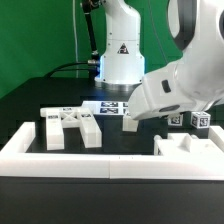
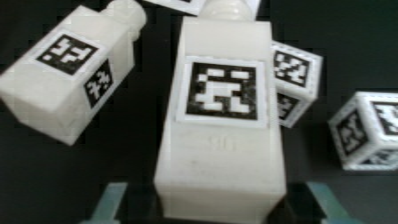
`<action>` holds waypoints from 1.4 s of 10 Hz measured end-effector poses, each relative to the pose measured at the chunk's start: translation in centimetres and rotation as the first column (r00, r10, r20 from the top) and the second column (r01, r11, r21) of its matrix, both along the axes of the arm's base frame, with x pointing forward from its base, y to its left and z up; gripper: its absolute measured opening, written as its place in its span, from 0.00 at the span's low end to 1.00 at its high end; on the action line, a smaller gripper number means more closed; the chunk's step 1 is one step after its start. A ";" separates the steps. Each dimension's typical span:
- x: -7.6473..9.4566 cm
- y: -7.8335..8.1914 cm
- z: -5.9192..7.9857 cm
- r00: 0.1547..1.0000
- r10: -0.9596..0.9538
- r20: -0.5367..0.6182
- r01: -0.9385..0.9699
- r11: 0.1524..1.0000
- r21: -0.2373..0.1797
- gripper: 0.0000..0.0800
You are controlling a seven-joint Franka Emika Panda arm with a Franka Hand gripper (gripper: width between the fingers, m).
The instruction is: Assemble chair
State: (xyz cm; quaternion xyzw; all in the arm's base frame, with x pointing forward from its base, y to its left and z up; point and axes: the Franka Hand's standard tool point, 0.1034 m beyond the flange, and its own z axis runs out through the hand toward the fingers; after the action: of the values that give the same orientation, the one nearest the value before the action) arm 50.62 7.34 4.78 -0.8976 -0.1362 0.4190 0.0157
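Here, in the exterior view, the gripper (image 1: 130,122) hangs low over the black table (image 1: 30,100), its jaws closed narrow on a slanted white chair leg (image 1: 130,125) whose lower end is at or just above the tabletop (contact cannot be told). Toward the exterior view's left of the jaws lies the X-braced frame (image 1: 72,127), flat on the table and apart from the held piece. Behind the jaws sits the marker board (image 1: 110,106), and in front of them runs the long low white rail (image 1: 100,165). Toward the exterior view's right of the jaws, two small tagged white blocks (image 1: 187,120) stand near each other, partly hidden by the arm.

In the wrist view, the two fingers (image 2: 114,205) flank the base of the long tagged leg (image 2: 222,120), which runs straight out from between the jaws. Just beside it lies another tagged leg (image 2: 80,70), tilted. On its other side a tagged piece (image 2: 292,75) touches or overlaps it, and a tagged cube-like block (image 2: 370,125) sits farther out.
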 end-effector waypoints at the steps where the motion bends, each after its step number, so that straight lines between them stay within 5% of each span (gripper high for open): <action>1: 0.3 0.0 -0.1 1.000 -0.001 0.031 0.001 1.000 0.004 0.36; 4: 2.0 0.0 -0.4 0.983 -0.009 0.183 0.005 1.000 0.026 0.36; 5: 2.2 -0.5 0.8 0.980 -0.015 0.198 0.007 0.999 0.039 0.36; 8: 6.5 -1.1 3.8 0.921 -0.046 0.387 0.022 0.998 0.066 0.36; 12: 7.4 -1.6 3.4 0.756 -0.070 0.651 0.008 0.995 0.097 0.36; 14: 8.3 -1.6 5.9 0.696 -0.085 0.713 0.003 0.993 0.115 0.36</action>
State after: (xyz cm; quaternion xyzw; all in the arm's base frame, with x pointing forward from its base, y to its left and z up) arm 58.93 5.77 10.66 -0.9907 -0.1318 0.0285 0.0183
